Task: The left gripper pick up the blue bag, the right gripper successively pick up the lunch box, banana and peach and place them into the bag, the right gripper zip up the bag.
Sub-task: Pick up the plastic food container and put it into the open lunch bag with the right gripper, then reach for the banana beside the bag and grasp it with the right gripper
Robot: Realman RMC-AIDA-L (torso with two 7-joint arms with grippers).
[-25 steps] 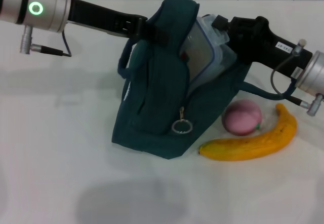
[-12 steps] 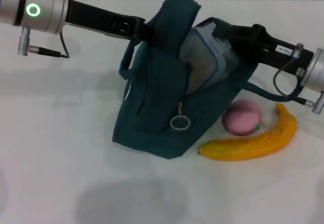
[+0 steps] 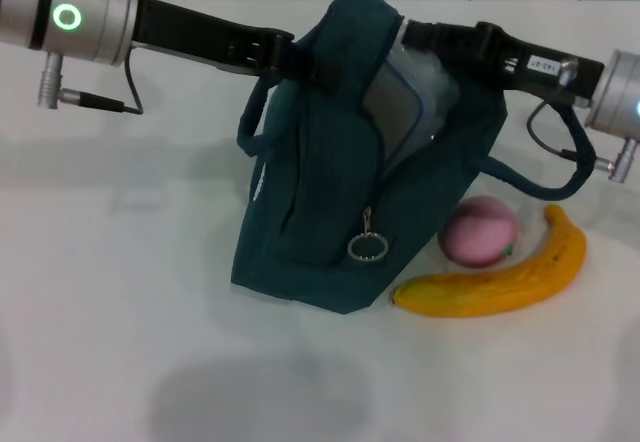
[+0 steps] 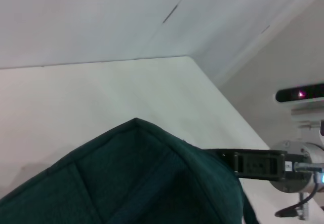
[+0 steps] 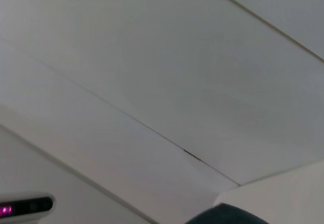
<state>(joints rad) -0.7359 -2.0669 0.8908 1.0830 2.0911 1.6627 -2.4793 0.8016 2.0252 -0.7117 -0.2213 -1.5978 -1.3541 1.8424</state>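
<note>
White table (image 3: 120,292) bare in front; pale wall (image 5: 152,57) behind.

Nothing readable here tbh, just a tiny white label (image 3: 543,63) on my right arm, print too small.

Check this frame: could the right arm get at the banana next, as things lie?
Probably yes, once free. The banana lies bare on the table beside the peach, nothing over it. But the right gripper is at the blue bag's mouth with the lunch box.

matt woven cloth bag (image 3: 330,202), translucent plastic lunch box (image 3: 400,102), metal zip ring (image 3: 367,248), smooth-skinned banana (image 3: 500,280)
</note>
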